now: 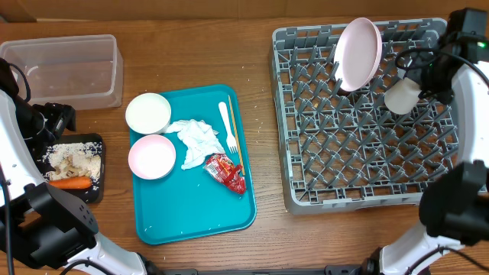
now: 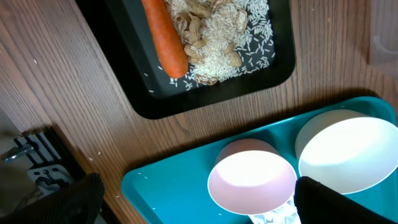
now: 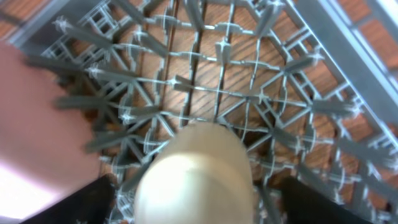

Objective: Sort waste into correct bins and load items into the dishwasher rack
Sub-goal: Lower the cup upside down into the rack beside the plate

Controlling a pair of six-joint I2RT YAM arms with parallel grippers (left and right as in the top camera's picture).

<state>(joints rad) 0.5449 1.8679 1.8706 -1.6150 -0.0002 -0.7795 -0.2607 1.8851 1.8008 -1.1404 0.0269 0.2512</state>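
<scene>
The grey dishwasher rack (image 1: pixel 367 137) stands at the right, with the pink plate (image 1: pixel 357 53) upright at its back. My right gripper (image 1: pixel 419 80) is over the rack. The white cup (image 3: pixel 196 177) lies between its spread fingers (image 3: pixel 199 202) with a gap on each side; the cup (image 1: pixel 401 95) rests tilted on the pegs. My left gripper (image 2: pixel 199 205) is wide open and empty by the black tray, left of the teal tray with the pink bowl (image 2: pixel 252 180) and white bowl (image 2: pixel 348 152). The black tray (image 2: pixel 186 102) holds the carrot (image 2: pixel 165 34) and food scraps (image 2: pixel 224 37).
The teal tray (image 1: pixel 191 206) also carries crumpled tissue (image 1: pixel 197 141), a white fork (image 1: pixel 228 126), a chopstick (image 1: pixel 236 137) and a red wrapper (image 1: pixel 227 173). The clear tub (image 1: pixel 61 69) stands at the back left. Bare wood lies between tray and rack.
</scene>
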